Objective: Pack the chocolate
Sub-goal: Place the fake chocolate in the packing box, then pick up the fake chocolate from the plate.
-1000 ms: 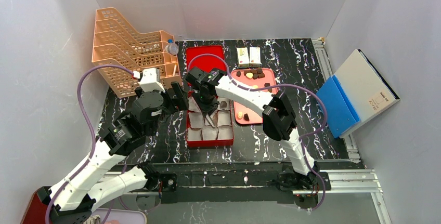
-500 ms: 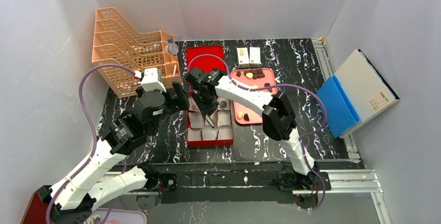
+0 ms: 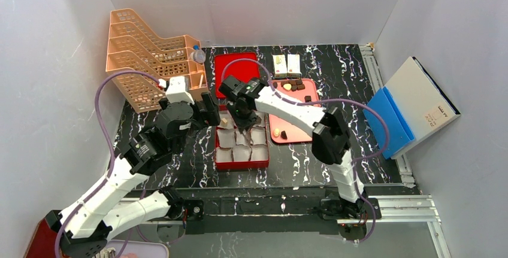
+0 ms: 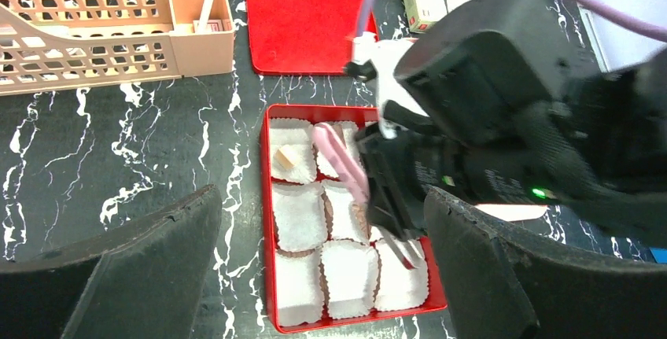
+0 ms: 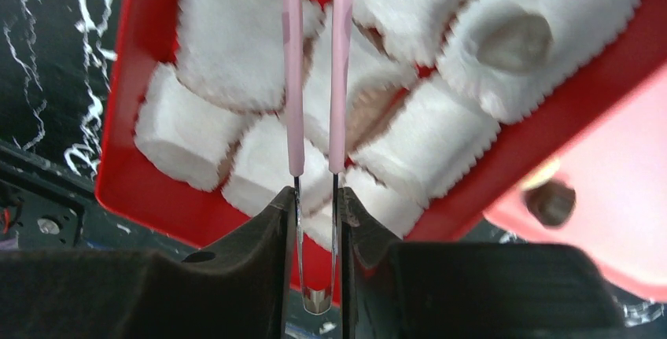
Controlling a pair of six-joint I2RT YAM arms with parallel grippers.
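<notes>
Okay, view differences first. Only the top view gives the layout: red box (image 3: 242,166) of white paper cups (image 3: 241,154), red lid (image 3: 236,66) just behind the box, pink tray (image 3: 311,114) just right of it, two small white cartons (image 3: 286,64) behind-right, peach file racks (image 3: 144,48) behind-left, and a blue-and-white binder (image 3: 413,105) well right of the box.

The left wrist view shows a tan piece (image 4: 287,157) sitting in a cup in the box's left column, near its back end. The right wrist view shows the grip. The right gripper (image 5: 315,197) is clamped on the base of the pink tweezers (image 5: 292,79). The two tweezer arms run parallel with a gap, and the tips run out of frame, so I can't tell if they carry anything.

The right arm reaches from its base left across the tray, elbow raised right of the box, wrist tipped down over the box's back half. The left arm stretches forward to the box's back-left corner. The left gripper (image 4: 321,196) has its jaws spread wide, holding nothing, and its camera looks down on the box.

Counts:
- Two arms, one pair of tweezers, one box, one lid, one tray, two cartons.
- Cups sit in three columns. The total is partly hidden under the right arm.
- Chocolates (image 3: 293,84): roughly ten dark and yellow ones loose on the tray right of the box, too small for an exact count, plus the one tan piece seen in the box.
</notes>
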